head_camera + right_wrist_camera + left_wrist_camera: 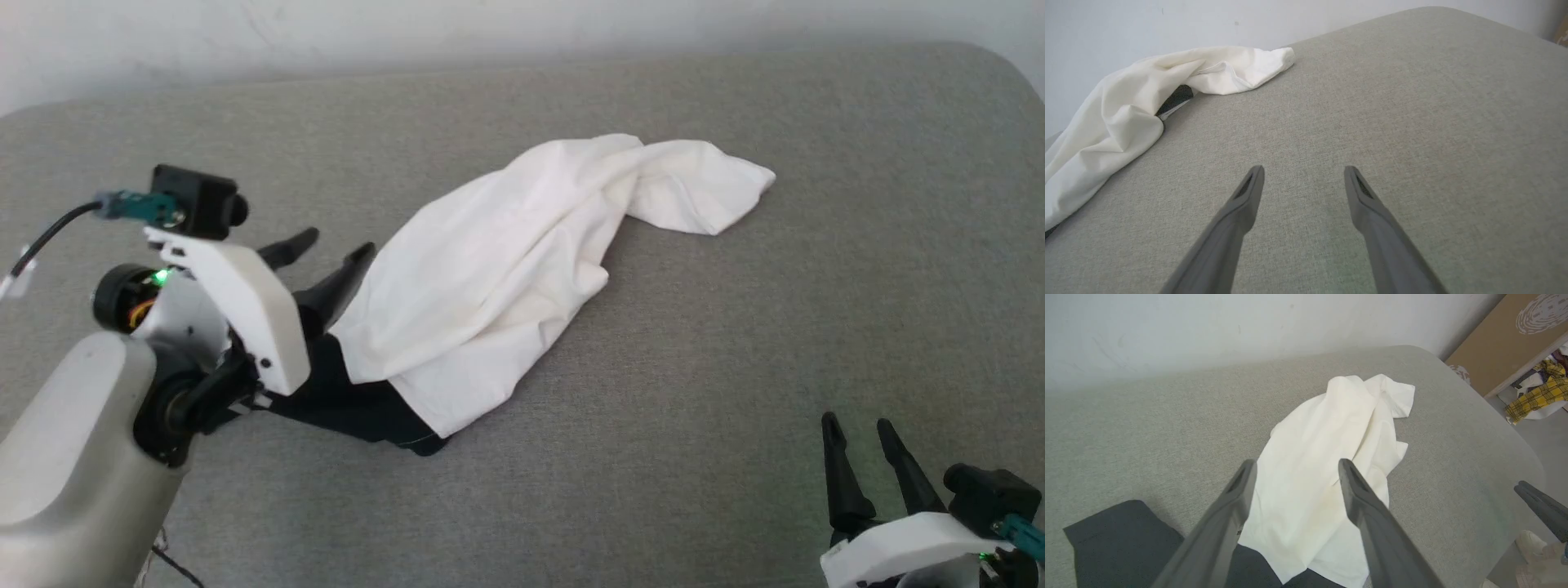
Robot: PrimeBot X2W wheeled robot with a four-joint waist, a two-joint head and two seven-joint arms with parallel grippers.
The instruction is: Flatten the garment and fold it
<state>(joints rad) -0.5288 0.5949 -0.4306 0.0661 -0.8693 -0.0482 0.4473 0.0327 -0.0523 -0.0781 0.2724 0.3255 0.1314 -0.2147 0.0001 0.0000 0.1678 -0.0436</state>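
Left forearm: the pale forearm (73,457) sits lowest and nearest in the head view.
Left gripper: the left gripper (339,245) has its 2 dark fingers spread with nothing between them. It is poised just over the near end of the shirt.
Right gripper: the right gripper (857,425) is also spread and empty. It is over bare upholstery, well apart from the shirt.
Black sleeve: 1 black sleeve (359,408) pokes out from under the near white hem, just beside the left gripper.
Garment: the garment (498,269) lies as 1 long crumpled ridge on the grey cushion (735,392), running from near left to far right.
Done: little, by the look of it. The body is bunched and lapped over itself, and no fold has been made.
Left: draw out both sleeves, spread the body flat, then fold.
In the way: mainly the shirt's own overlap, since the white cloth covers most of the black parts.
Beyond: a white wall (490,24) stands behind. Off the cushion's edge are a cardboard panel (1506,339) and yellow plaid clothing (1539,392).
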